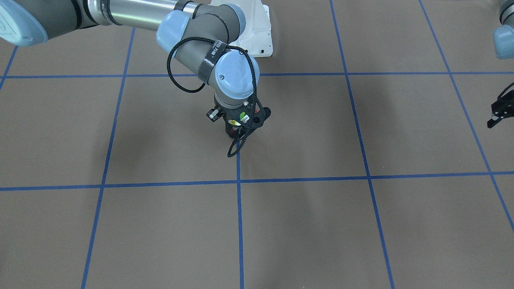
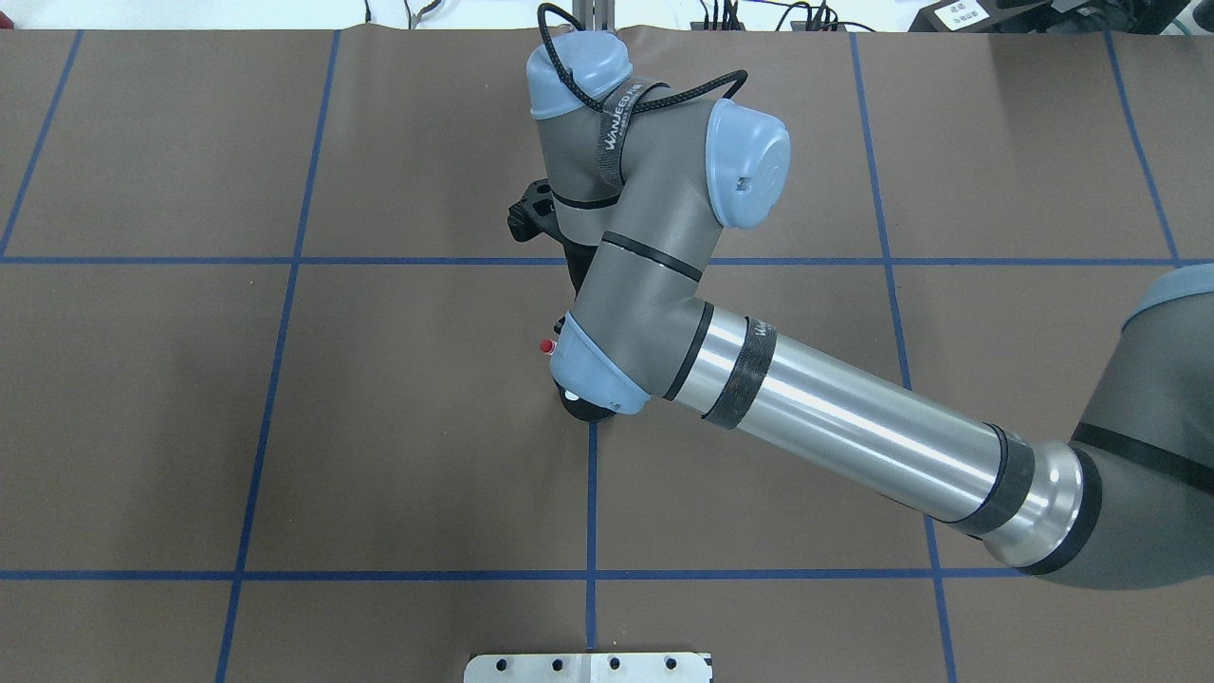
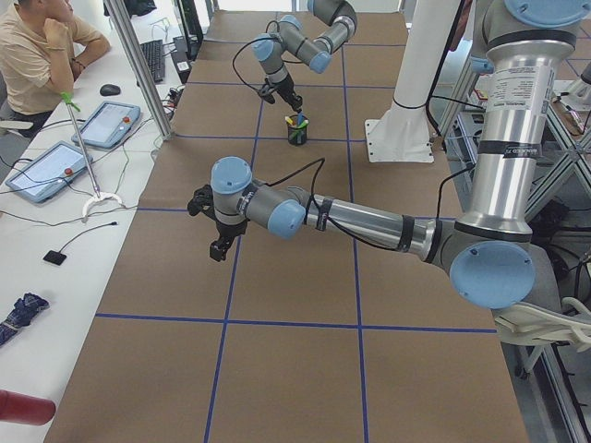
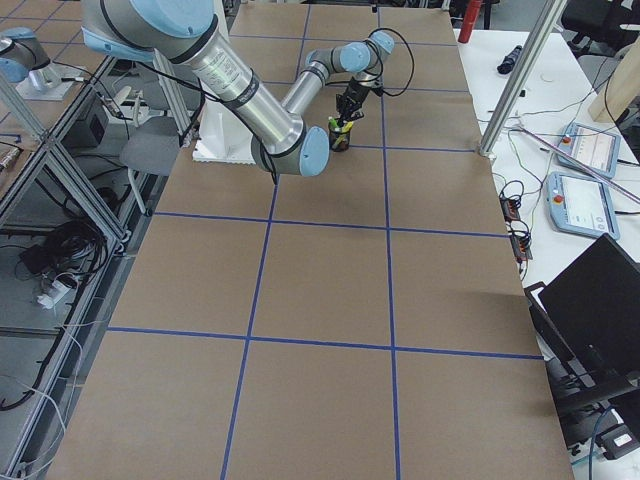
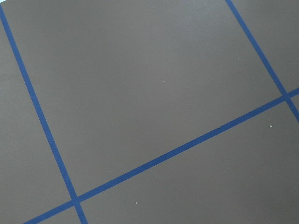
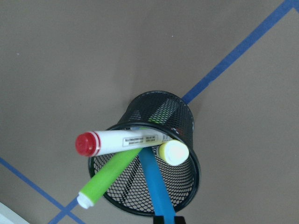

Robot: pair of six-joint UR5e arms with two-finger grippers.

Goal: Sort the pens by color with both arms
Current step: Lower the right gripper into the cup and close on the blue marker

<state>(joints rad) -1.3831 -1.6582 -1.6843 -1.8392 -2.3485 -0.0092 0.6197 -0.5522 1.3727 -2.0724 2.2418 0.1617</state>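
The pens (image 6: 131, 140) all stand in one black mesh cup (image 6: 187, 122) near the middle of the table (image 1: 120, 233), on a single blue tape line in front of the robot's base. None has been laid out yet.

Seen from the right wrist, going left to right:
- **White pen with the red end** (image 6: 88, 143): it lies almost flat across the rim, with its long axis crosswise.
- **Green pen** (image 6: 110, 179): it leans out over the near rim towards the lower left.
- **Blue pen** (image 6: 156, 186): it slants towards the bottom edge, and its top runs in under a black part of the right hand (image 4: 346, 112).
- **Yellow pen** (image 6: 174, 152): it is close to upright, so only its pale end shows.

The right hand hangs just over the cup, pointing down, and the blue pen's axis points nearly straight at it. I cannot tell whether the jaws are closed on that pen or only stand around it.

The left hand (image 1: 496, 114) is well apart, off to the side over bare table. Its wrist view shows only tape and paper, and I cannot tell how wide it stands.

The right arm (image 2: 835, 408) is clearly the nearer one. A pull along the blue pen's slant looks likelier to clear the crossing white pen than a sideways drag.
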